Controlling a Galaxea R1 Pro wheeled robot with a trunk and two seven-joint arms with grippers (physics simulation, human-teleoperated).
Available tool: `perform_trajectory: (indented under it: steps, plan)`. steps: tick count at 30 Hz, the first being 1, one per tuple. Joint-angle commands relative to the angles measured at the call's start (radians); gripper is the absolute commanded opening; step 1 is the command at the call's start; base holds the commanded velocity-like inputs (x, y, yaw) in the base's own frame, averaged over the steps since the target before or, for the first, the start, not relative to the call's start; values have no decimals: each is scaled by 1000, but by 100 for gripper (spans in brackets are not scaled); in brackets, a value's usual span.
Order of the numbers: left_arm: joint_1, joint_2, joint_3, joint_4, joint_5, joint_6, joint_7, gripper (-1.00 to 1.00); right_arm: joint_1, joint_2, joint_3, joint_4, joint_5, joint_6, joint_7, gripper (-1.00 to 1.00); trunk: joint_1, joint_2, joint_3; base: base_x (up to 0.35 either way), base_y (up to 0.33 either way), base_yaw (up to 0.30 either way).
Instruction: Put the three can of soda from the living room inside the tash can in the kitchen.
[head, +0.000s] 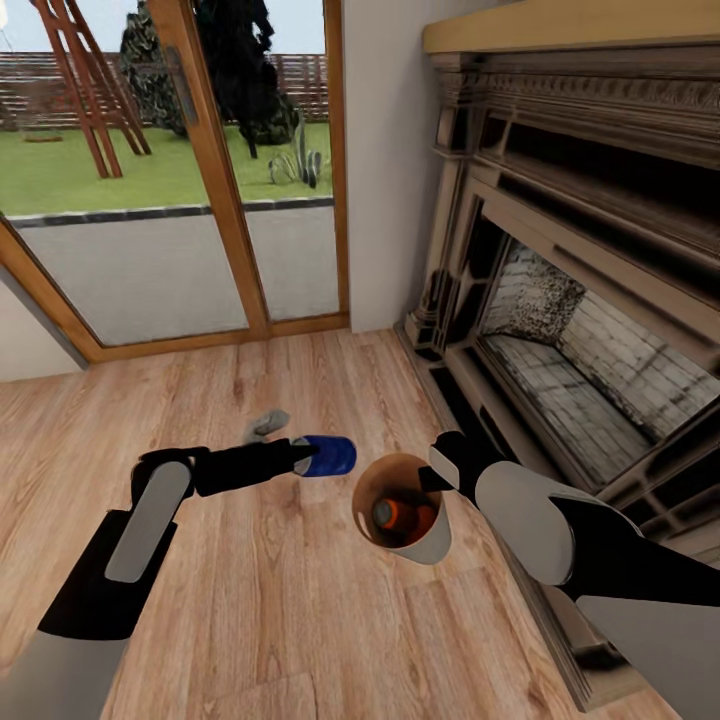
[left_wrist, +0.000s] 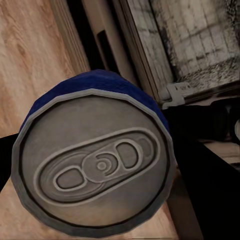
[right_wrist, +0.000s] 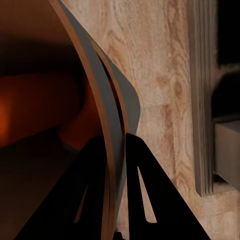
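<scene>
The left claw (head: 300, 458) grips the dark blue soda can (head: 328, 455) sideways, just beside the grey tapered bin (head: 425, 543) — its rim pinched by the right claw (right_wrist: 114, 145) — orange cans (head: 408, 517) inside, above the wooden floor (head: 250, 600).

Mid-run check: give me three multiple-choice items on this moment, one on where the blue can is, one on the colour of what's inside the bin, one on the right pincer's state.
1. Where is the blue can?
A. in the left pincer
B. on the floor
C. inside the bin

2. What colour is the can inside the bin?
A. green
B. orange
C. white

3. What is the right pincer doing?
A. hanging open
B. gripping a can
C. clamping the bin's rim

Answers: 1 A, the can sits at the left arm's tip; 2 B, orange shows inside; 3 C, fingers straddle the wall.
</scene>
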Motion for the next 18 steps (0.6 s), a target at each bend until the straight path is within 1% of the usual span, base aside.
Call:
perform_trajectory:
  steps: [1,2,4,5,8,14,18]
  plan:
    - [0,-2,-7,1,-3,0,-1,-100,0,0,-7,0,-6,-1,4,-100,0,0,0,0,0,0]
    - [-1,-5,-29,5,-5,0,-1,-100,0,0,-7,0,-6,-1,5,-100,0,0,0,0,0,0]
    - [-1,-6,-56,7,-8,0,0,-100,0,0,-7,0,-7,-1,5,-100,0,0,0,0,0,0]
    - [-1,-8,-82,10,-12,0,2,-100,0,1,-7,0,-7,-1,5,-100,0,0,0,0,0,0]
    - [-1,-10,-115,16,-16,0,11,-100,0,1,-7,0,-7,-1,5,-100,0,0,0,0,0,0]
    - [-2,-13,-145,55,-20,0,22,-100,0,2,-5,1,-8,-1,5,-100,0,0,0,0,0,0]
    - [-2,-16,-158,62,-20,0,26,-100,1,2,-5,1,-8,-1,6,-100,0,0,0,0,0,0]
